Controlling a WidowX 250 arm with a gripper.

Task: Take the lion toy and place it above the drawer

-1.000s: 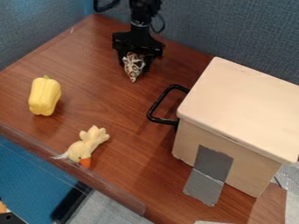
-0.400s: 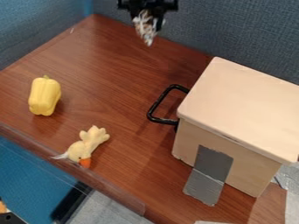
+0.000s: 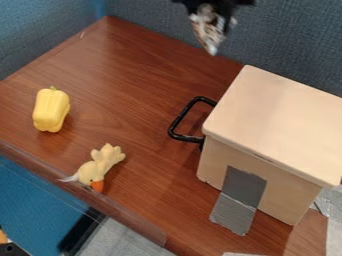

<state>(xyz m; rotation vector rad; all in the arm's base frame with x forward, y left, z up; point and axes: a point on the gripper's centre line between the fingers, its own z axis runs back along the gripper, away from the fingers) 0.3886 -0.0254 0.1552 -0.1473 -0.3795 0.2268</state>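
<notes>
1. From where I stand, the gripper (image 3: 215, 15) is at the top, its fingers clamped on the lion toy (image 3: 209, 31).
2. That toy hangs tip down, up and to the left of the drawer (image 3: 277, 122), apart from it.
3. The drawer's black handle (image 3: 179, 120) points left; grey tape (image 3: 238, 200) runs from its side onto the surface (image 3: 127, 100).
4. Over left, a yellow pepper (image 3: 51, 110); nearer me, a pale duck toy (image 3: 100, 162) lying down.
</notes>
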